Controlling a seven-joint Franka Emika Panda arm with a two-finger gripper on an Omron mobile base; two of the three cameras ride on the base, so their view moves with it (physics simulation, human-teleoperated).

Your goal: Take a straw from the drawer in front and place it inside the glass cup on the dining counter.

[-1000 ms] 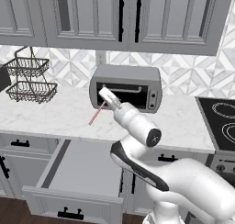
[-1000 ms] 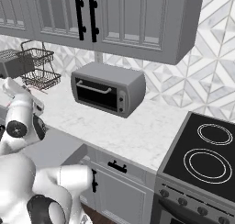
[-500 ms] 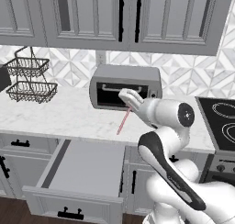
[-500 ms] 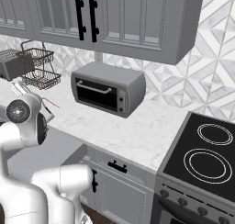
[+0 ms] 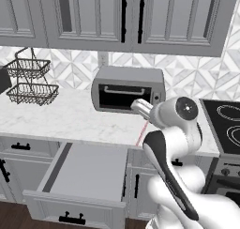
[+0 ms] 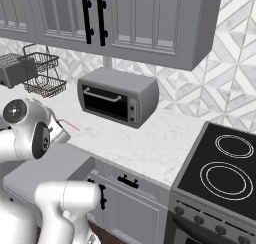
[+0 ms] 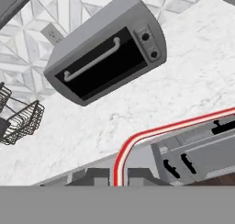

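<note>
Upper cabinets [image 5: 131,17]: grey, panelled, black bar handles, mounted above the toaster oven. Worktop [image 5: 65,120]: white marble, carrying the toaster oven, grey base cabinets beneath. Cooktop [image 6: 220,168]: black, two ringed burners, right of the toaster oven at the worktop's end. Arm: white with dark joints, raised in front of the toaster oven, wrist level with its door in the left base view. Drawer [image 5: 82,176]: wide, shallow, grey, pulled fully open below and left of the toaster oven, black bar handle on its front, interior floor bare where visible. Toaster oven [image 5: 127,89]: grey box, dark glass door, bar handle, two knobs on its right, standing against the tiled backsplash. Wire basket [image 5: 30,80]: two-tier, dark, on the worktop well left of the toaster oven. Gripper [image 7: 114,176]: finger tips drawn in narrow on either side of the straw's base, gripping it. Straw [image 7: 151,133]: thin, pink-red with pale stripe, bent near the fingers, clamped in the gripper and lifted above the worktop's front edge, below the toaster oven, its long end slanting down toward the base cabinets
</note>
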